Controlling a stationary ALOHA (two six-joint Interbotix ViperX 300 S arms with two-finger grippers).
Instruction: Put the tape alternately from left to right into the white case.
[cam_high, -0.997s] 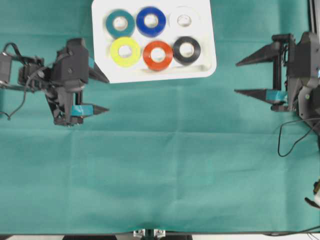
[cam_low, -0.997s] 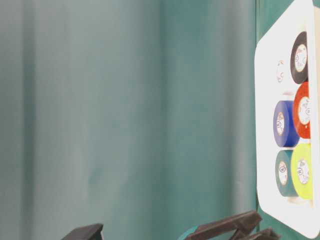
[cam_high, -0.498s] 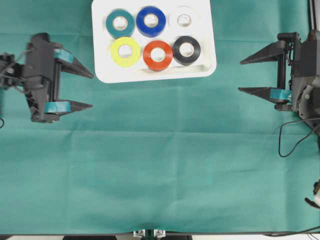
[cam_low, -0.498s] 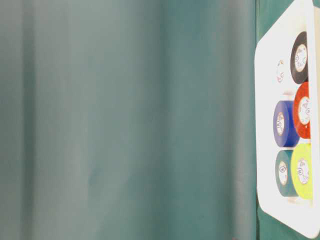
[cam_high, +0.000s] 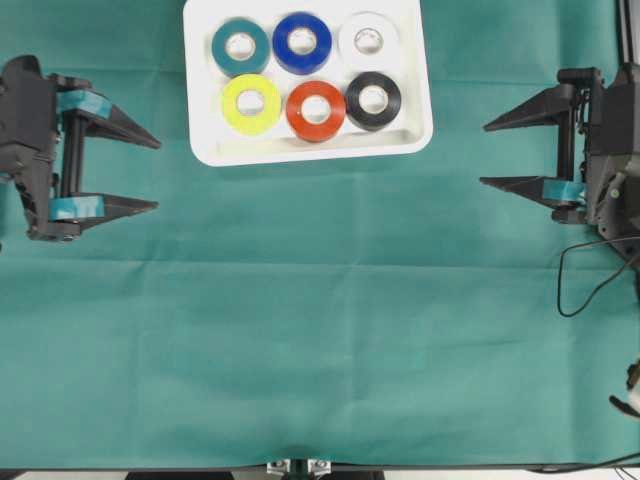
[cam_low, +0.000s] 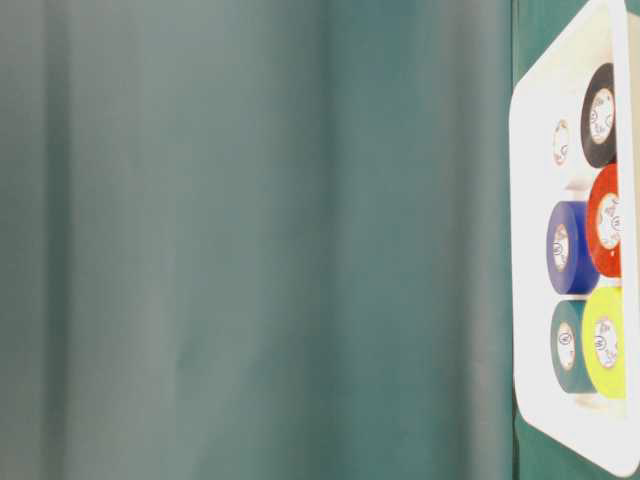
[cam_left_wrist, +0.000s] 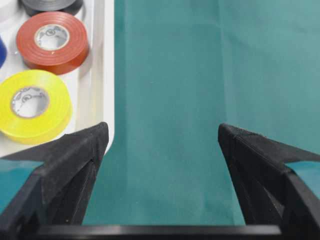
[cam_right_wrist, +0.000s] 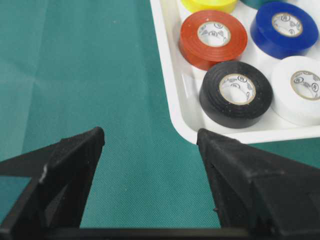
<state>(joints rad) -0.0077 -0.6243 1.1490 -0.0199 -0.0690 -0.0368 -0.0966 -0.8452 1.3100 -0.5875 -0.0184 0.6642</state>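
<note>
All six rolls sit in the white case (cam_high: 310, 150) at the far edge of the worktop, two rows of three: teal roll (cam_high: 240, 46), blue roll (cam_high: 302, 42) and white roll (cam_high: 368, 40) in the far row, yellow roll (cam_high: 250, 103), orange-red roll (cam_high: 316, 109) and black roll (cam_high: 373, 99) in the near row. None are left out on the green cloth (cam_high: 320, 340), so loading looks finished.

The left gripper (cam_high: 150, 175) hangs near the worktop's left edge, jaws spread wide, nothing between them. The right gripper (cam_high: 485, 154) is near the right edge, also gaping and empty. Both are well apart from the case.

Step in hand, judged: park the arms clear. To do it well, keep the jaws apart and the fingertips off the case rim so the tray isn't nudged, and avoid dragging on the cloth, which shows creases and could bunch.

Materials: the rolls are glossy vinyl rings with pale printed cores, flat on their faces, neighbours close or touching. The case is smooth shallow white plastic with rounded corners and a raised lip. The cloth is matte woven fabric with faint fold lines. The gripper fingers are black, tapered wedges with a rough printed texture and teal tape strips near their bases.
</note>
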